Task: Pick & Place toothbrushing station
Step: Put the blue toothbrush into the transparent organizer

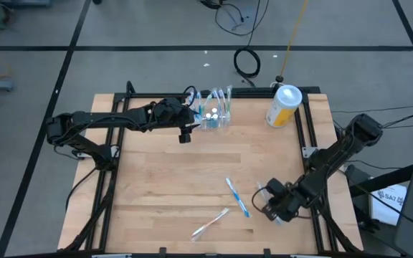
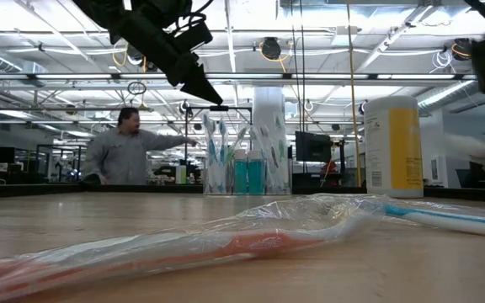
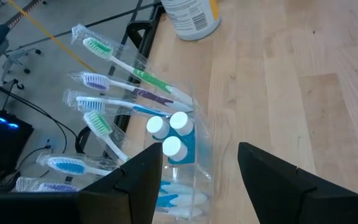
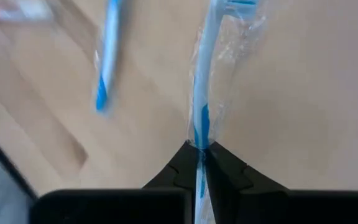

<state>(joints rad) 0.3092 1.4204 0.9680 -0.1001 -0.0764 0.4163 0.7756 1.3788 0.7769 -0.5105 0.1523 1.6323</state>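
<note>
Right pincer (image 4: 201, 163) on wrapped toothbrush (image 4: 205, 93); canister (image 1: 284, 106) beyond

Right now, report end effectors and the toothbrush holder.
Left end effector open over clear holder. Right end effector shut on wrapped blue toothbrush. Yellow canister stands clear.

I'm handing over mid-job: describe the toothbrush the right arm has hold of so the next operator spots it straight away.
Start at the right gripper near the table's front right corner. Its jaws are shut on the handle of a wrapped toothbrush, partway along: pale blue handle with a darker blue stripe, in clear film. A similar loose blue toothbrush lies on the wood beside it, and a reddish wrapped one lies nearer the front edge; only this one is gripped.
</note>
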